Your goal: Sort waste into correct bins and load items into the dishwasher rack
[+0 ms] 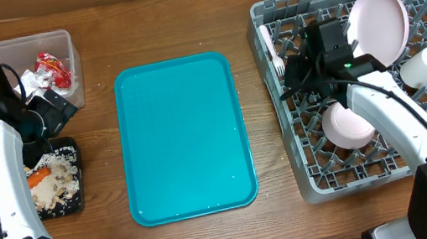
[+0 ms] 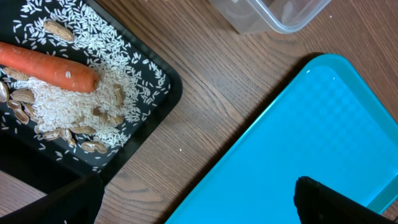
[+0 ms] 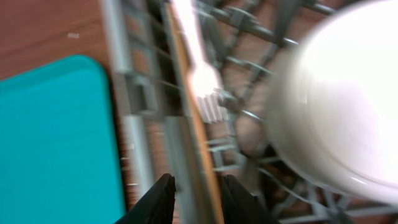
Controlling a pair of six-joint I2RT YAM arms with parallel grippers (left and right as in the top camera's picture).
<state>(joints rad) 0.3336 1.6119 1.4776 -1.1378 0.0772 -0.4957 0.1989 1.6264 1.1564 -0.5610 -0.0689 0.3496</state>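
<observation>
Jaws of the right gripper (image 3: 198, 190) and left gripper (image 2: 198, 186) stand apart and empty, the right one over the rack (image 3: 134, 124) wall beside which the white fork (image 3: 200, 78) lies, likely light, slick, slightly bendy, and best pinched mid-handle.

Teal serving tray (image 1: 184, 137) lies flat mid-table, long side running front to back. Brown wood-grain table (image 1: 100, 153) underneath, grain running left-right.
</observation>
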